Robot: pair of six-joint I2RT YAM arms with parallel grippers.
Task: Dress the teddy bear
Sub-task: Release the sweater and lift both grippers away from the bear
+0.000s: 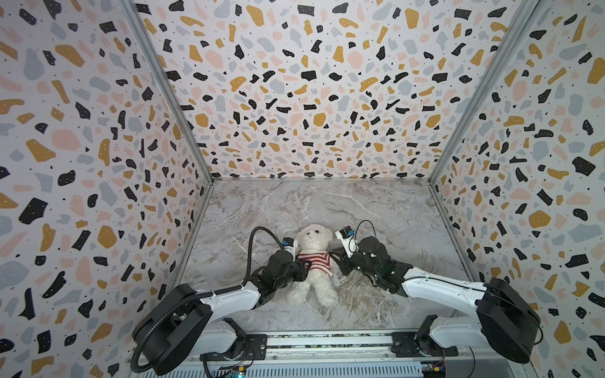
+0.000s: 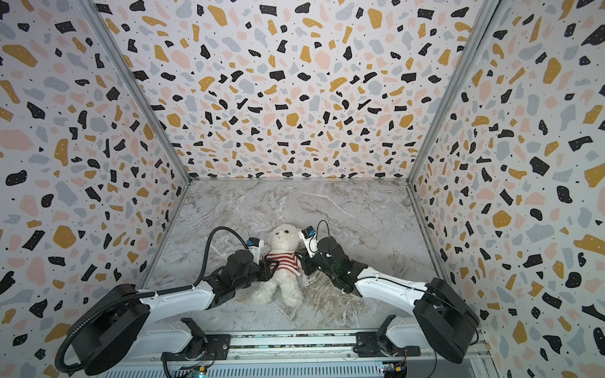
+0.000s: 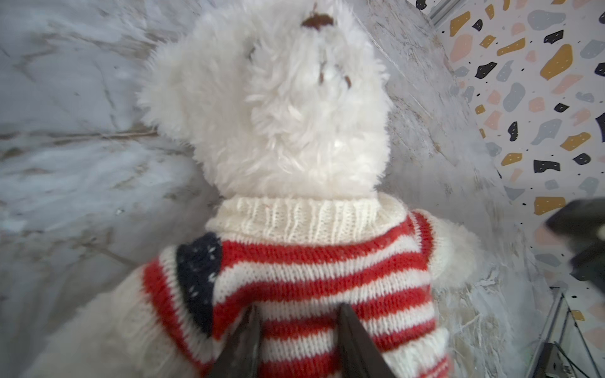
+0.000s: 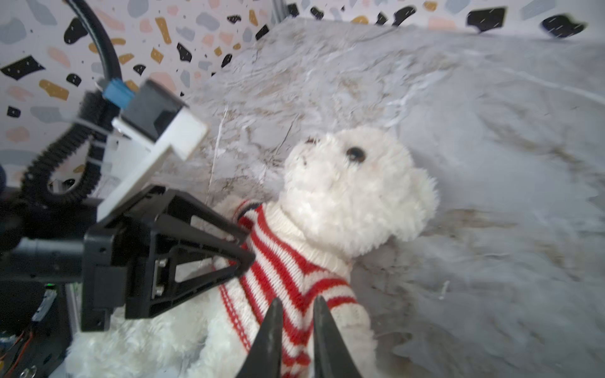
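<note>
No lettering, brand or number can be read anywhere; the only emblem is a navy patch (image 3: pixel 198 271) with white flecks on the striped sweater (image 1: pixel 315 260) worn by the teddy bear (image 1: pixel 314 237), low centre of both top views.

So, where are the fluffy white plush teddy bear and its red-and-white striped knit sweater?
teddy bear (image 1: pixel 311 241): in a top view, on its head.
sweater (image 3: pixel 311 253): in the left wrist view, on the chest stripes.

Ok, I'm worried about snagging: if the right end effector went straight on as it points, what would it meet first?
The striped sweater on the teddy bear, near its sleeve. The right end effector looks almost on the knit, though depth is unclear.
</note>
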